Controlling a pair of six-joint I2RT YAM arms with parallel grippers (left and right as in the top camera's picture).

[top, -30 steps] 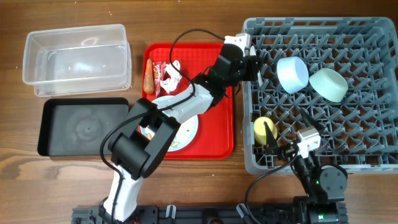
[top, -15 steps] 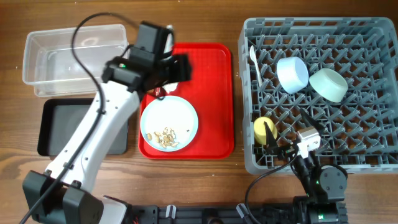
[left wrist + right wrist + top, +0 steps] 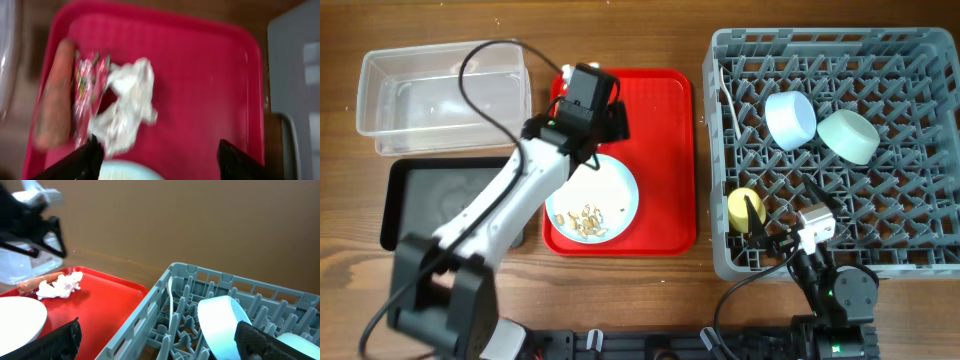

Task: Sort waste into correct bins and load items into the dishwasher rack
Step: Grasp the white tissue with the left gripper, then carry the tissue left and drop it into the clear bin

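The dish half of the job looks nearly done, the waste half not begun. In the dishwasher rack [image 3: 716,180], right of the red tray [image 3: 665,160], sit the pale blue bowl [image 3: 790,118], the mint bowl [image 3: 848,135], the yellow cup [image 3: 742,207] and the white spoon [image 3: 728,100]. The plate [image 3: 610,185] lies on the tray's near half with brown food scraps [image 3: 585,218] on it. The crumpled tissue [image 3: 125,110], red-and-white wrappers [image 3: 87,90] and carrot piece [image 3: 52,95] lie bunched at the tray's far left corner. Left of the tray, the clear tub [image 3: 440,100] and black tray [image 3: 430,200] hold nothing that I can make out. The left gripper [image 3: 162,162] hovers over that waste, jaws apart and empty (a pick seems likely next). The right gripper [image 3: 770,238] rests right of the tray beside the cup, jaws wide apart, holding nothing.
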